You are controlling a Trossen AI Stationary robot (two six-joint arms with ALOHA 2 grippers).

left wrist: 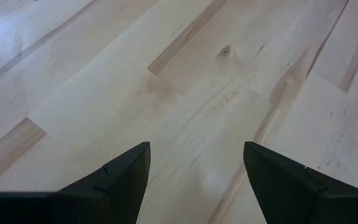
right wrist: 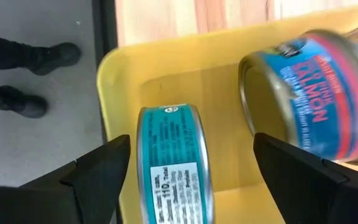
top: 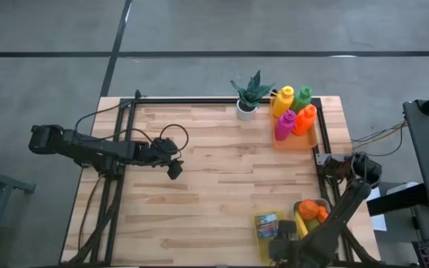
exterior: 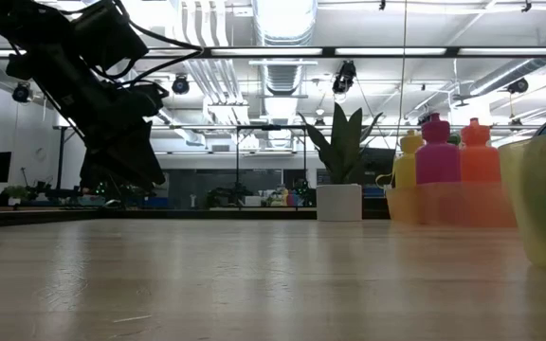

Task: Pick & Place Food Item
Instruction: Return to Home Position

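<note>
Table [top: 222, 186]: yellow bin [right wrist: 114, 93] at 5 o'clock.
Right gripper [right wrist: 191, 140]: spread, empty; teal can [right wrist: 169, 155] delivered beneath.
Left gripper [left wrist: 196, 144]: 9 o'clock, spread, empty.

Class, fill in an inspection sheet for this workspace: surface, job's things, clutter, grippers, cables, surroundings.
Surface: wooden table, bare in the middle.
Job's things: yellow bin holds a teal can on edge and a blue-and-pink can.
Clutter: potted plant, orange tray of bottles, orange items beside the bin.
Grippers: left gripper open over bare wood; right gripper open, astride the teal can.
Cables: cable loop by the left gripper; wires off the table's right side.
Surroundings: a person's shoes on the floor.
</note>
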